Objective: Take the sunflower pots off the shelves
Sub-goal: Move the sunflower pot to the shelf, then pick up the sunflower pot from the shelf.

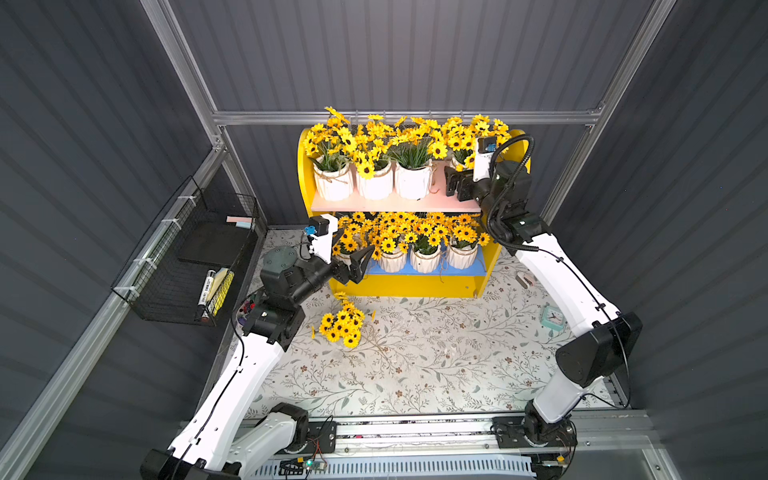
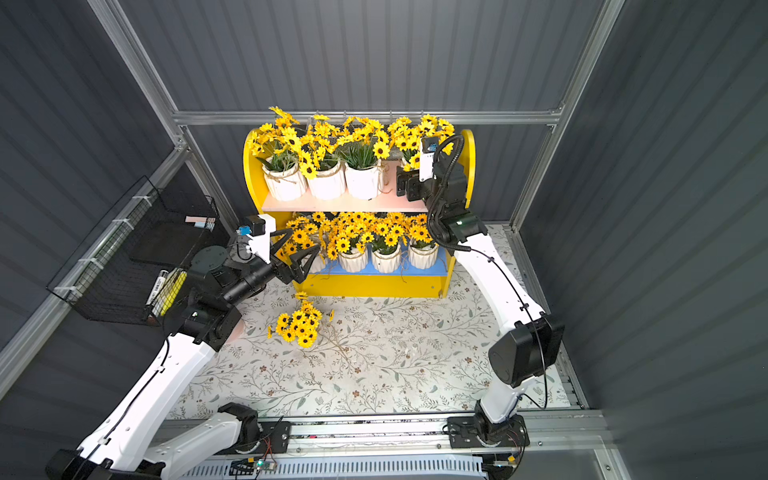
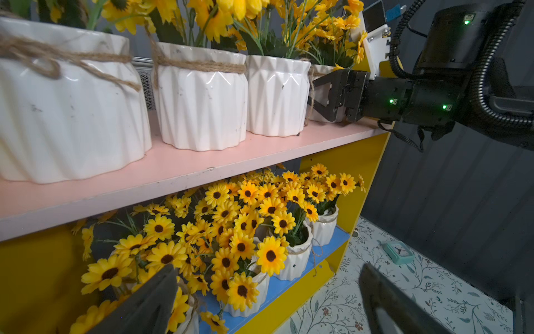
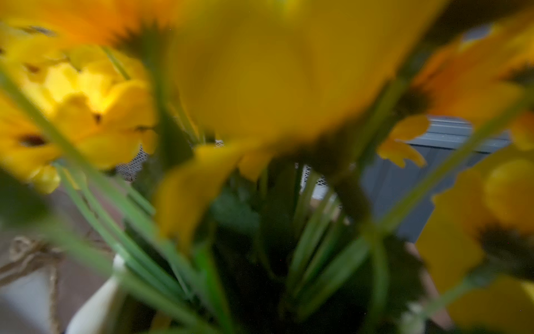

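Note:
The shelves (image 1: 395, 203) (image 2: 345, 203) carry sunflower pots on both boards. Three pots (image 1: 376, 183) stand in a row on the pink upper board. A further pot (image 3: 319, 72) is at its right end, with my right gripper (image 1: 453, 185) (image 3: 313, 97) open, one finger on each side of it. The right wrist view shows only blurred petals and stems. Several pots (image 1: 424, 259) (image 3: 297, 260) stand on the blue lower board. My left gripper (image 1: 351, 253) (image 2: 297, 249) (image 3: 265, 303) is open at that board's left end, in front of its leftmost pot (image 3: 189, 318).
A loose bunch of sunflowers (image 1: 343, 324) (image 2: 299, 324) lies on the floral tabletop in front of the shelves. A black wire basket (image 1: 187, 257) with markers hangs on the left wall. A small teal clock (image 1: 552, 318) (image 3: 398, 253) sits at the right.

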Tool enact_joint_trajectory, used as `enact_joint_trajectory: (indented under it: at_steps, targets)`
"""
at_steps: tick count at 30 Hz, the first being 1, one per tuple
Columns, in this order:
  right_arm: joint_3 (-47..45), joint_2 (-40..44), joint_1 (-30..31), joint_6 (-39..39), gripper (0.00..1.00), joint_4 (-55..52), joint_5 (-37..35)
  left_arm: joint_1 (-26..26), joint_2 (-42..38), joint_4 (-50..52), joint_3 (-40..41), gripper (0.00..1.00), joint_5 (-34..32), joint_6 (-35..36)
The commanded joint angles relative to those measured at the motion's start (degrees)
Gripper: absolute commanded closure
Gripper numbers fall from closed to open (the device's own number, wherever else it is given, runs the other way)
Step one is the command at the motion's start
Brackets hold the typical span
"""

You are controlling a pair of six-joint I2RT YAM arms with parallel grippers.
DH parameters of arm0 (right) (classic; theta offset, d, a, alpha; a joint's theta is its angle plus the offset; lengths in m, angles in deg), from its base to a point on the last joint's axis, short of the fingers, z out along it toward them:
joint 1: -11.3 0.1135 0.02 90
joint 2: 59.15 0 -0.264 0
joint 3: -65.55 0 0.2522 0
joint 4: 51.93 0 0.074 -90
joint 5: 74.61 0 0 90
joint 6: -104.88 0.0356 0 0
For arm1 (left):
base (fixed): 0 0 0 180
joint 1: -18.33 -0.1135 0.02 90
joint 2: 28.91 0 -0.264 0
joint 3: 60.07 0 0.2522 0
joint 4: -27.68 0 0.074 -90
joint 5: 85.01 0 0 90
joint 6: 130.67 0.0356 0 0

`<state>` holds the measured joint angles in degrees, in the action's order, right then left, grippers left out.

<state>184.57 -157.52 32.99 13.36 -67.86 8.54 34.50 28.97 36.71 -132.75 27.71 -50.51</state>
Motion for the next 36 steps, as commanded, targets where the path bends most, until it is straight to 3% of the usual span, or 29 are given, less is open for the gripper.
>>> enact_joint_trajectory:
  at_steps: [1,4,7,10,14,15,36]
  targets:
    - [0.53,-0.16,-0.51,-0.53,0.02,1.82,-0.83,-0.43,-0.85,-1.38,0.64,0.0,-0.33,0.68]
    - [-0.45,0.6,-0.56,-0.76,0.12,2.35,0.14,-0.43,-0.85,-1.42,0.63,0.0,-0.4,0.71]
    - [-1.63,1.54,-0.52,-0.96,0.3,3.09,0.99,-0.43,-0.79,-1.4,0.59,0.01,-0.34,0.56]
    - [-2.42,2.33,-0.51,-1.07,0.54,3.58,2.08,-0.43,-0.8,-1.49,0.58,0.01,-0.31,0.57]
    - [-2.6,3.16,-0.42,-1.94,0.96,3.86,4.34,-0.43,-0.68,-1.38,0.6,0.01,-0.27,0.53]
    - [-2.84,3.56,-0.38,-2.12,1.0,4.23,4.59,-0.44,-0.67,-1.44,0.63,0.01,-0.27,0.44]
    - [-11.38,15.18,1.94,-3.94,1.0,9.91,2.59,-0.43,-0.76,-1.7,0.84,0.01,-0.17,0.09]
